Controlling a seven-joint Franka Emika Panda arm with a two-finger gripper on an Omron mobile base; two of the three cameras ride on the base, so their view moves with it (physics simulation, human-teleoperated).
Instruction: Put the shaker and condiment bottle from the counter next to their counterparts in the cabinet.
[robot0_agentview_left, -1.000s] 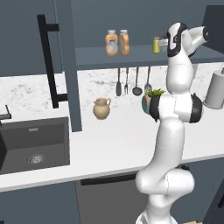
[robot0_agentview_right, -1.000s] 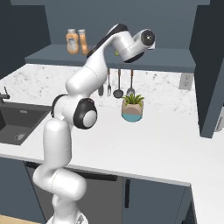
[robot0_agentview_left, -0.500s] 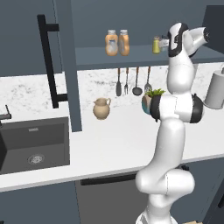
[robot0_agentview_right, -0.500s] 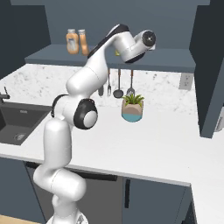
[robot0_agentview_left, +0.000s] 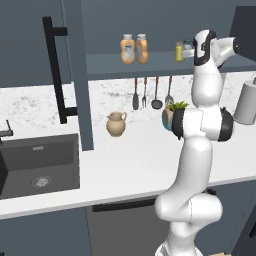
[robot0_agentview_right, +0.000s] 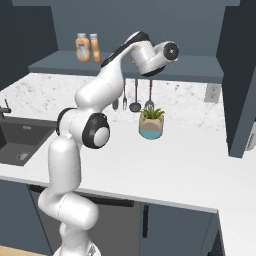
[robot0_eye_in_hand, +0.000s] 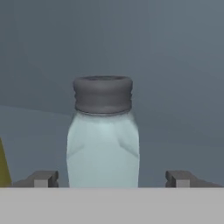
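The shaker (robot0_eye_in_hand: 103, 140), a blue-grey translucent jar with a dark cap, stands upright on the cabinet shelf (robot0_agentview_left: 150, 64). My gripper (robot0_eye_in_hand: 112, 179) is open, with its fingertips (robot0_eye_in_hand: 42, 179) spread wide on either side of the jar and not touching it. In the left base view the shaker (robot0_agentview_left: 188, 50) sits just right of the yellow shaker (robot0_agentview_left: 179, 51), whose edge (robot0_eye_in_hand: 3, 166) also shows in the hand view. Two orange bottles (robot0_agentview_left: 127, 49) (robot0_agentview_left: 141, 48) stand side by side further left on the shelf; which is the condiment bottle I cannot tell.
The cabinet door with its black bar handle (robot0_agentview_left: 55, 75) hangs open at left over the counter (robot0_agentview_left: 130, 155) and sink (robot0_agentview_left: 35, 165). A tan jug (robot0_agentview_left: 116, 124), hanging utensils (robot0_agentview_left: 150, 95), a potted plant (robot0_agentview_right: 151, 125) and a pale grey vessel (robot0_agentview_left: 246, 102) stand along the back.
The jaws have opened wide and let go of the shaker, which stays on the shelf. The arm has barely moved.
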